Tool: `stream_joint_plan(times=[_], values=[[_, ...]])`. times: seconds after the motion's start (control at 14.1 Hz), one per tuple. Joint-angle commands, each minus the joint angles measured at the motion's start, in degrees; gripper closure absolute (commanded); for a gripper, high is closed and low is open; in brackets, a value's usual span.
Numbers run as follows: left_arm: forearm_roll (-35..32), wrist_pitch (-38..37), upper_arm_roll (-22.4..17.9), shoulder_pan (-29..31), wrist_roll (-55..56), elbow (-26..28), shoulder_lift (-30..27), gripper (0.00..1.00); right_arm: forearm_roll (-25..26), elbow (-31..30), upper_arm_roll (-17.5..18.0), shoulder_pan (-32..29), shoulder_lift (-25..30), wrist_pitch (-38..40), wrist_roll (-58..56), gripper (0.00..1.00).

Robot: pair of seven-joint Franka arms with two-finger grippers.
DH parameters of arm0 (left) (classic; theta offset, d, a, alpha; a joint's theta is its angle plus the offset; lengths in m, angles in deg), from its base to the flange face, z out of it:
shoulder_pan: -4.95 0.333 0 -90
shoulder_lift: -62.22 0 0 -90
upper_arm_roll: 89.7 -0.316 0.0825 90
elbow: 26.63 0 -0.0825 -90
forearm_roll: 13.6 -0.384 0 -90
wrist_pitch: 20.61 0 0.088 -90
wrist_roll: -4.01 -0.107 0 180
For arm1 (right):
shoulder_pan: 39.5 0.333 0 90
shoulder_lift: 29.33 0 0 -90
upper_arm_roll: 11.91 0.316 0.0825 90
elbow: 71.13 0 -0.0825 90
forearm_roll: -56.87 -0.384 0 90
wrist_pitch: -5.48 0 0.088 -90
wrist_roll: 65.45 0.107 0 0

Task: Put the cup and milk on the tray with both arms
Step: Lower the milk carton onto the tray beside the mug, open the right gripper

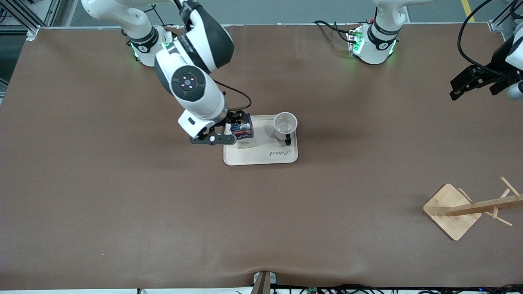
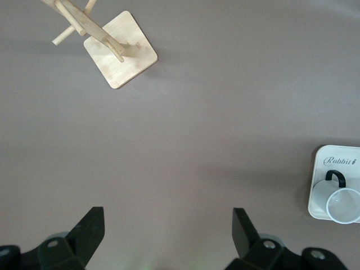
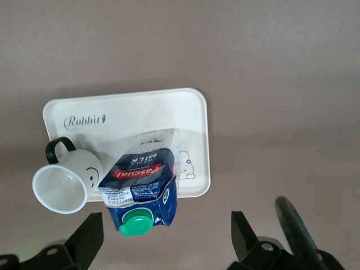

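Tray [image 1: 261,157]: cream, flat on the brown desk [image 1: 122,204], mid-desk.
Cup [image 1: 284,125]: upright on the tray, at its 2 o'clock corner in the front view, handle toward the front camera.
Milk [image 1: 243,134]: upright on the tray, at its 9 o'clock edge.
Right end effector [image 1: 233,128]: over the tray beside the milk; fingers [image 3: 84,239] spread wide, gripping nothing.
Left end effector [image 2: 166,236]: up over the desk's left-arm end, waiting; fingers wide apart, empty.
Wooden rack [image 1: 470,208]: at 4 o'clock from the tray.
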Motion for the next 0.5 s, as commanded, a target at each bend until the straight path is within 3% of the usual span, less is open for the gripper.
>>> stream_joint_plan(times=[0.0, 0.21, 0.43], values=[[0.86, 0.68, 0.05, 0.3, 0.18, 0.87, -1.12, 0.0, 0.04, 5.43, 0.44, -2.22, 0.04, 6.22, 0.34, 0.0], [0.86, 0.77, 0.05, 0.3, -0.61, 0.79, -1.12, 0.0, 3.55, 11.58, -0.26, -5.28, 0.12, 13.08, 0.25, 0.0], [0.77, 0.77, 0.05, 0.3, -0.61, 0.87, -0.95, 0.0, 2.95, 14.32, 0.09, -15.8, 1.17, 18.46, -0.71, 0.0]])
